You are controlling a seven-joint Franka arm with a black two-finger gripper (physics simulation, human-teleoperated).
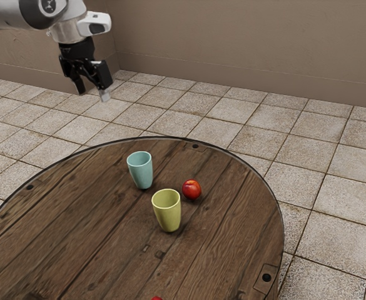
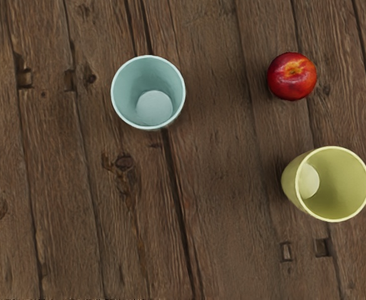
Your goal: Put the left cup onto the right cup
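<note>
**Hand held high while both cups stand untouched**

The black two-finger hand (image 1: 92, 87) is held well above and behind the round dark wooden counter (image 1: 70, 244), its fingers spread and empty. That height is judged to suit a survey before any descent.

The pale teal plastic cup (image 1: 140, 170), taken as the left cup in the exterior view, stands upright near the counter's middle. The yellow-green plastic cup (image 1: 166, 210) is set apart from it, toward the exterior view's right and nearer the camera. A small red apple (image 1: 191, 189) lies just beside the yellow-green cup.

In the exterior view the hand's height and the cups' upright stance are given. In the wrist view both open mouths are seen from above: the teal cup (image 2: 148, 92) and the yellow-green cup (image 2: 326, 183) are shown hollow, with the apple (image 2: 291, 75) clear of both.
</note>
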